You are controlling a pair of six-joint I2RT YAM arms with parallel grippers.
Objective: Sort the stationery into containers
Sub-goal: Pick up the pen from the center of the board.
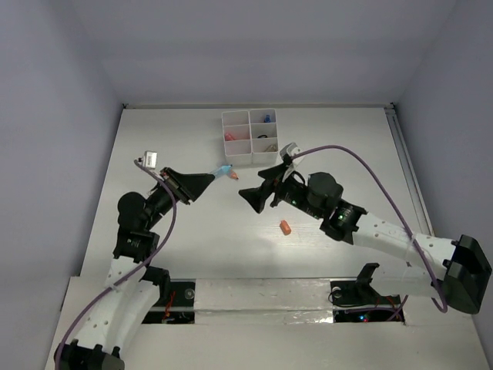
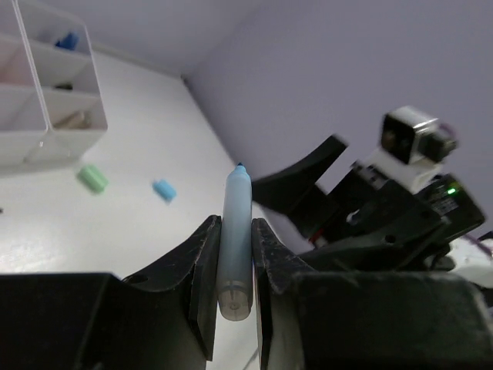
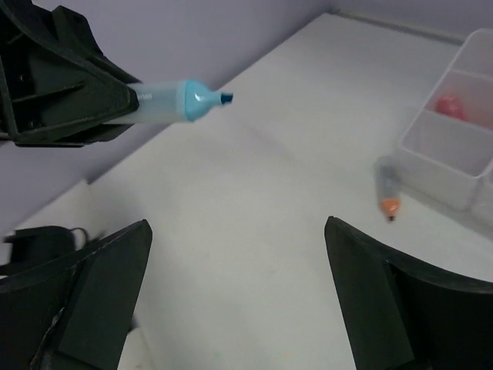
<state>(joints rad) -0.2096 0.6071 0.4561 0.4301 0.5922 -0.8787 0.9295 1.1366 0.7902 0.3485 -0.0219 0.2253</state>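
**A:** From above, what are your pincers doing?

**B:** My left pincer (image 1: 206, 181) is clenched on the light-blue plastic marker (image 1: 224, 171), with the tip jutting toward two o'clock above the white table (image 1: 154, 139). My right pincer (image 1: 256, 189) faces it from three o'clock, spread wide and empty. The white plastic organiser box with six square compartments (image 1: 249, 162) sits at twelve o'clock from both. A small orange eraser-like bit (image 1: 285, 227) lies at five o'clock from my right pincer. Inside the box I make out something pink and something blue. A dark thing in the middle right compartment is too small to name.

**A:** And your left wrist view?

**B:** The marker (image 2: 235, 239) is squeezed between my two black fingers (image 2: 202, 277), butt end toward the camera. The box (image 2: 46, 123) is cut off at ten o'clock. A pale-green bit (image 2: 92, 179) and a small blue bit (image 2: 163, 190) lie on the table at nine o'clock from the marker's tip, apart from the box. My right arm (image 2: 385, 223) fills three o'clock, blurred.

**A:** Right wrist?

**B:** My right fingers (image 3: 85, 293) stand far apart at the bottom corners, with nothing between them. At ten o'clock my left pincer (image 3: 127, 96) grips the marker (image 3: 173, 100), and only its front end shows. At three o'clock the box (image 3: 447, 166) is cropped by the edge, with a pink blur inside. Just beside its near wall lies a short pale marker with an orange tip (image 3: 387, 193), out of focus.
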